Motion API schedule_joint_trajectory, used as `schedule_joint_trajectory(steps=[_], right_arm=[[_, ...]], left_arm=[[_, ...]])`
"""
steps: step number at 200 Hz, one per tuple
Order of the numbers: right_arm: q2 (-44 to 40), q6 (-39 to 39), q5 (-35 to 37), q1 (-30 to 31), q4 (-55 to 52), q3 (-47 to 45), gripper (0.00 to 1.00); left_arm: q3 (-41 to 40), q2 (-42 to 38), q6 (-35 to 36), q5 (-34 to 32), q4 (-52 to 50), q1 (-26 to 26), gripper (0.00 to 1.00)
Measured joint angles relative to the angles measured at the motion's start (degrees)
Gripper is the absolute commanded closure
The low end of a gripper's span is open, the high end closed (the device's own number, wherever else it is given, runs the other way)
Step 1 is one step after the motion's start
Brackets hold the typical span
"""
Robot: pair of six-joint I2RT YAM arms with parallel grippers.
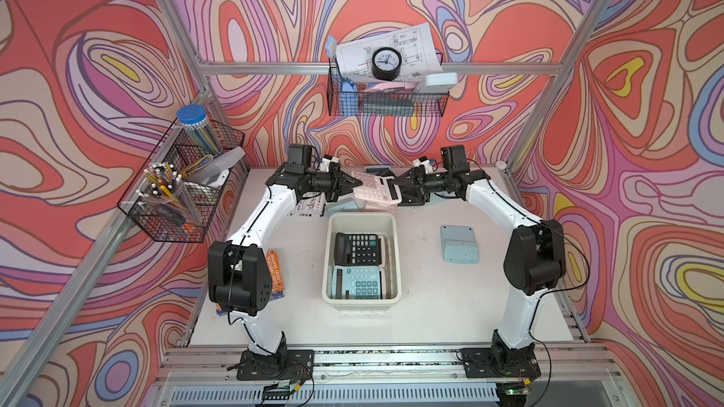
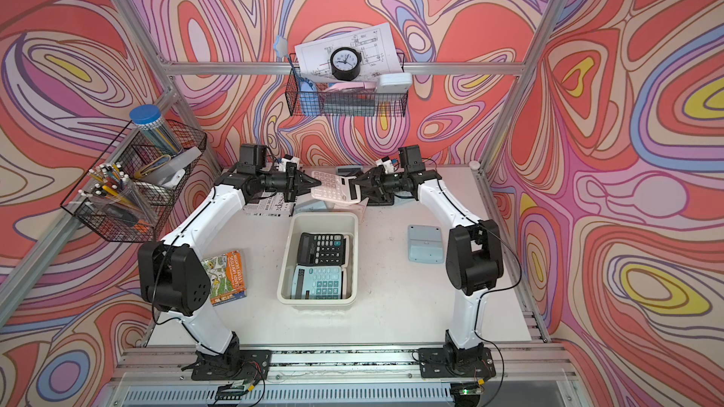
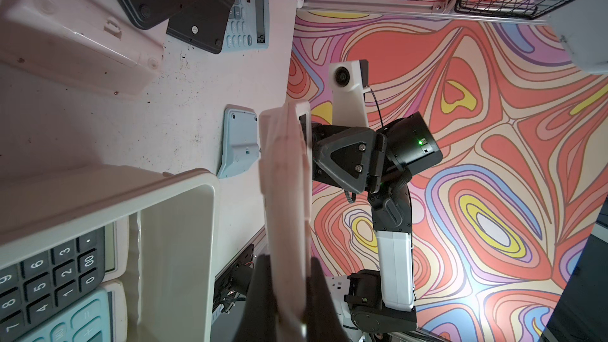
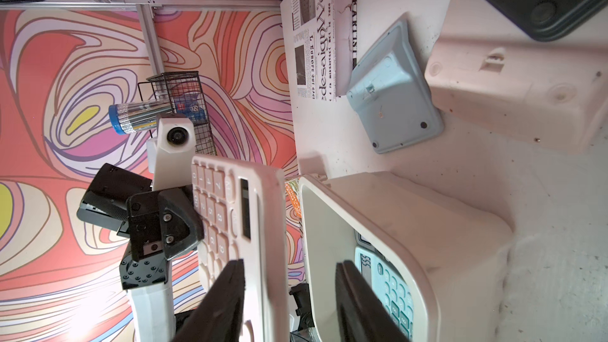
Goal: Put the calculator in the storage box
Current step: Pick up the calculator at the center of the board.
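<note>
The pink calculator [image 1: 374,187] hung tilted in the air between the two arms, above the table [image 1: 431,307] just past the far rim of the storage box [image 1: 362,216] and not inside it. The left gripper [image 1: 354,182] was clenched on its keypad end. The right gripper [image 1: 393,189] met its display end from the opposite side. In the right wrist view that gripper's jaws stood parted around the calculator: one of the fingers [image 4: 230,291] lay across the keyed face, while the other stood clear of the body with a gap between them.

The box already held a black calculator [image 1: 358,247] at its far end and a light-blue calculator [image 1: 358,283] at its near end, both face up. A pale blue calculator [image 1: 459,243] lay face down on the table, well apart to the box's right.

In both top views the held calculator and the two grippers covered most of what lay beneath them. A newspaper [image 1: 309,207] showed only in part under the left arm. In the left wrist view the pink body was blurred, its face was turned away, and the fingers were cut off by the frame edge. A pink face-down calculator [image 3: 75,27] on the table was also cropped there.
</note>
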Motion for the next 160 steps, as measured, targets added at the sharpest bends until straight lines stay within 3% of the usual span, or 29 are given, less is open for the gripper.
schedule_joint_trajectory(steps=[55,87,117,144,160], right_arm=[[1.7,2.1,-3.1,0.1,1.7,0.0,0.68],[1.8,1.0,-4.0,0.1,1.4,0.0,0.87],[1.7,0.0,-4.7,0.1,0.7,0.0,1.0],[1.6,-1.1,-4.0,0.1,-1.0,-0.1,1.0],[1.2,-2.1,-2.7,0.1,-2.3,-0.7,1.0]], left_arm=[[-0.1,-0.1,0.2,0.2,0.0,0.0,1.0],[-0.3,-0.2,0.2,0.2,-0.1,-0.1,1.0],[-0.5,-0.2,0.3,0.0,-0.9,-0.1,0.75],[-0.5,-0.3,1.4,-0.3,-1.3,-0.1,0.41],[-0.5,-0.9,2.5,-1.1,-2.3,-0.1,0.28]])
